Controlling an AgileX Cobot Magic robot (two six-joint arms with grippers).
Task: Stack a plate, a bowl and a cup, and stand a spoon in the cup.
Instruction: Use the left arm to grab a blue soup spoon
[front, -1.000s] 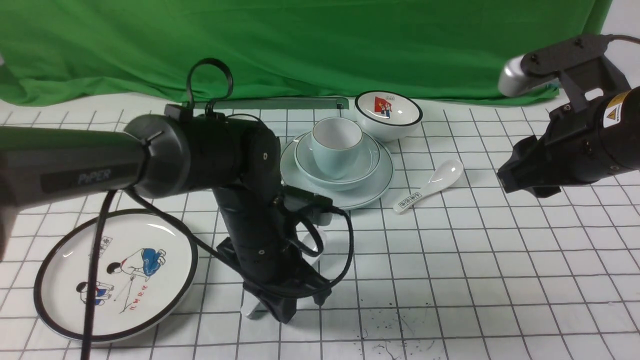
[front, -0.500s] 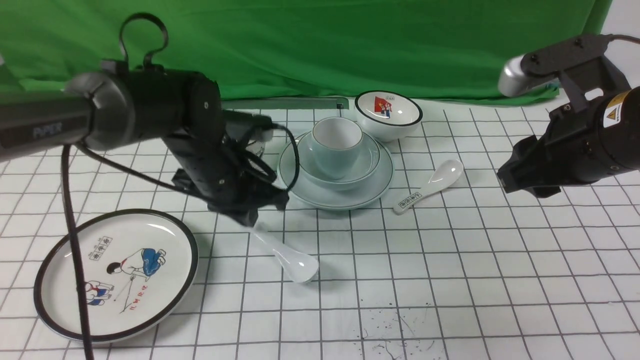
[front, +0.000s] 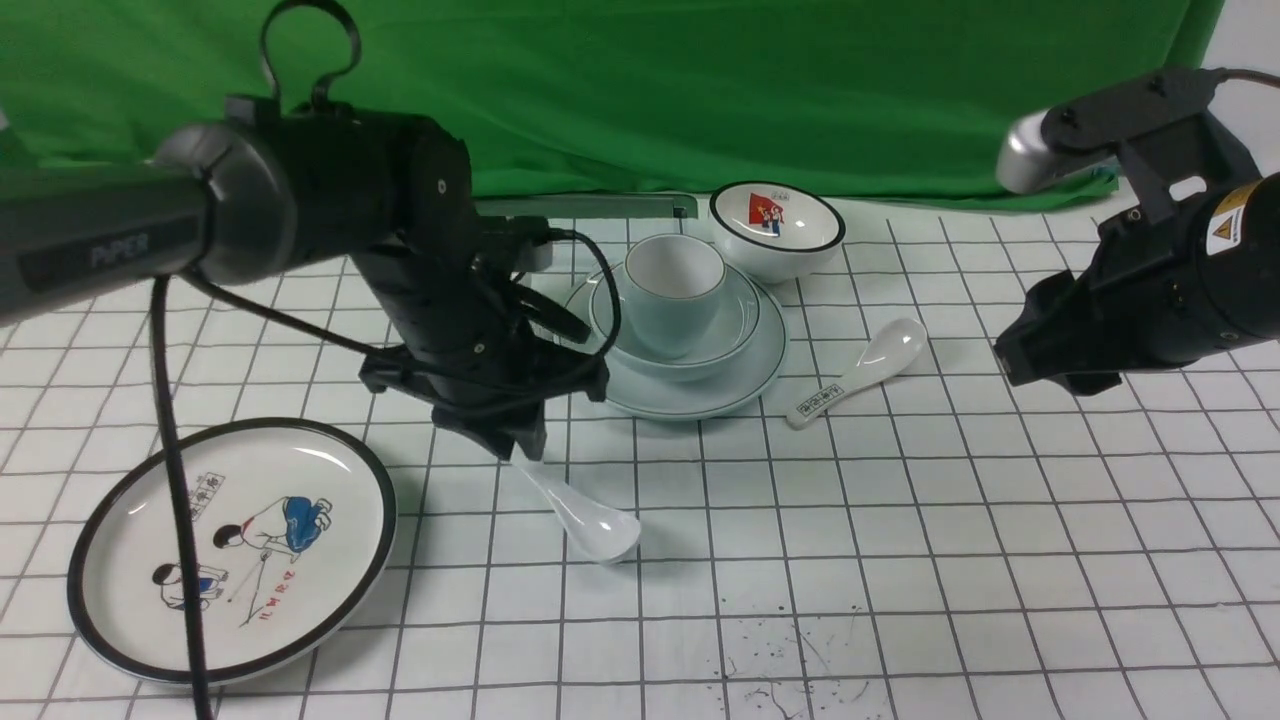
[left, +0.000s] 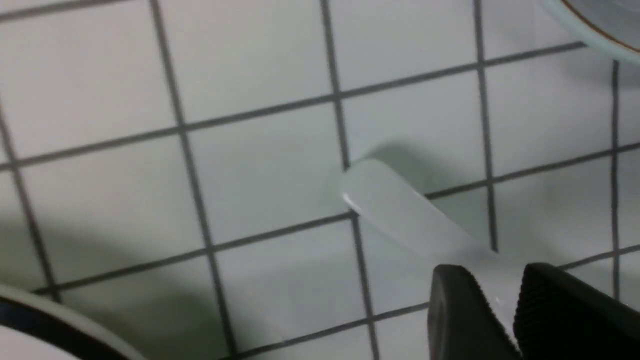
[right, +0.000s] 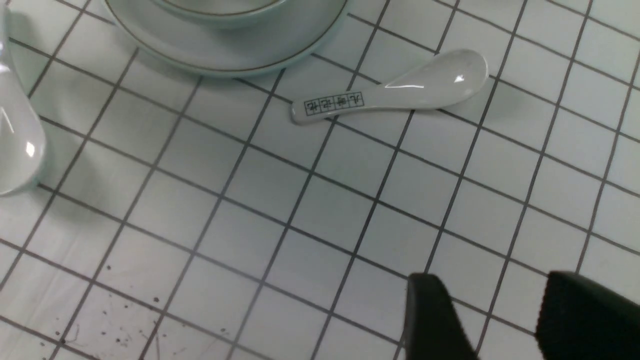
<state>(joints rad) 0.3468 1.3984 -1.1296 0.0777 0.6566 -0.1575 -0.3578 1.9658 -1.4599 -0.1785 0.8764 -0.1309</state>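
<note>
Two spoons: the left gripper (front: 520, 452) pinches the plain spoon (front: 592, 522) by its handle; the printed spoon (front: 860, 372) lies loose. One cup (front: 672, 298) sits in the bowl (front: 742, 322) on the plate (front: 765, 362). The right gripper (right: 480, 300) is spread wide, empty.

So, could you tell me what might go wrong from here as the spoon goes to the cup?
1. The left tool pinches the glossy spoon only partway along its handle, scoop hanging down; it may slip or swing.
2. The cup stands raised in the bowl, so the low-hanging spoon could strike its rim unless lifted first.
3. A spoon leaning in that cup might tip it.
</note>
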